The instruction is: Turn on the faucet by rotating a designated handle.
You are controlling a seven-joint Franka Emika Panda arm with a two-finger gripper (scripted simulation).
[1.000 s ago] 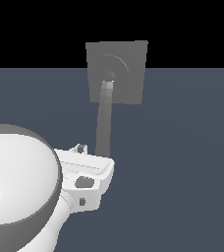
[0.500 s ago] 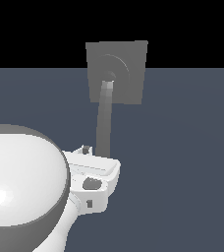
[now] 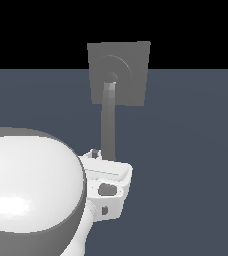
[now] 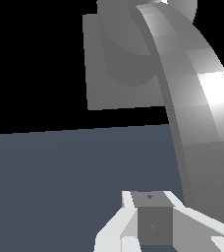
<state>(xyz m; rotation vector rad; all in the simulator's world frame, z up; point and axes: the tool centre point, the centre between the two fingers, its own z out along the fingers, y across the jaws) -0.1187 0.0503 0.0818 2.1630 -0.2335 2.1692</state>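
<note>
Faucet [image 3: 136,55]: grey square plate in upper centre of exterior view, round disc in its middle, standing upright at the back of the scene
Handle [image 3: 108,125]: long slim bar, starts at the disc, runs almost straight down the frame to centre; free end meets the gripper body
Handle axis: near vertical in exterior view, slightly curved; far end at disc, free end toward the robot
Gripper [image 3: 107,175]: lower centre of exterior view, just below the handle's free end
Gripper vs handle: in wrist view the handle [image 4: 192,98] passes close alongside one finger [image 4: 153,221]; touching or not, cannot tell
Gripper state: both fingers seen in wrist view, opening width cannot tell, no sign of a grasp
Likely next: sideways push on the free end, judged from the layout
</note>
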